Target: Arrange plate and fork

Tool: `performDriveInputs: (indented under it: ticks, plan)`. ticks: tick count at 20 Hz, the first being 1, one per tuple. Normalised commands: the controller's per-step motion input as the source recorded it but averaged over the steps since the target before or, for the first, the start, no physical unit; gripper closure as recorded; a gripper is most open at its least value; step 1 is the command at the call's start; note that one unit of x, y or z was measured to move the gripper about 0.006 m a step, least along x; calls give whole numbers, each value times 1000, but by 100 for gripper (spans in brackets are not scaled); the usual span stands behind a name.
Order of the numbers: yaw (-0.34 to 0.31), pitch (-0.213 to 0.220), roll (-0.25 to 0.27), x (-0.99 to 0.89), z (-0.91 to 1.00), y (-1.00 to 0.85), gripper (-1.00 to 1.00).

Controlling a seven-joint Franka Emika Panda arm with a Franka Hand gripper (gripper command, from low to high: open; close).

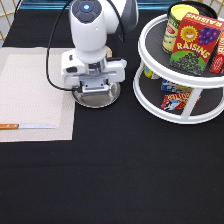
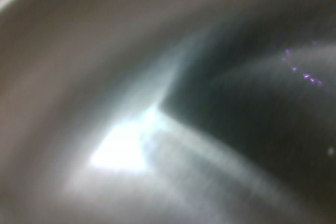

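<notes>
The round shiny silver plate (image 1: 109,97) lies on the black table just to the right of the placemat in the exterior view. My gripper (image 1: 95,92) is right over the plate, low down on it, and the hand's body hides most of the plate. The wrist view is filled by the plate's shiny metal surface (image 2: 135,145) from very close. The fork is not in view.
A beige placemat (image 1: 30,95) lies at the exterior view's left. A knife with an orange-brown handle and a long flat blade (image 1: 30,126) lies on its lower edge. A white two-tier turntable (image 1: 180,107) with cans and a raisin box (image 1: 195,42) stands at the right.
</notes>
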Motion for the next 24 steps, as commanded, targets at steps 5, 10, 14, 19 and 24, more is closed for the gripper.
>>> performDriveInputs:
  ticks: [5,10,14,19,24]
  plan:
    - [0,138,85,388,0,-757,-100]
    - [0,143,96,286,0,-851,-100]
    - [0,136,95,214,0,-914,-100]
    - [3,90,85,250,-1,-971,-100]
    - [8,78,75,294,-7,-977,-100]
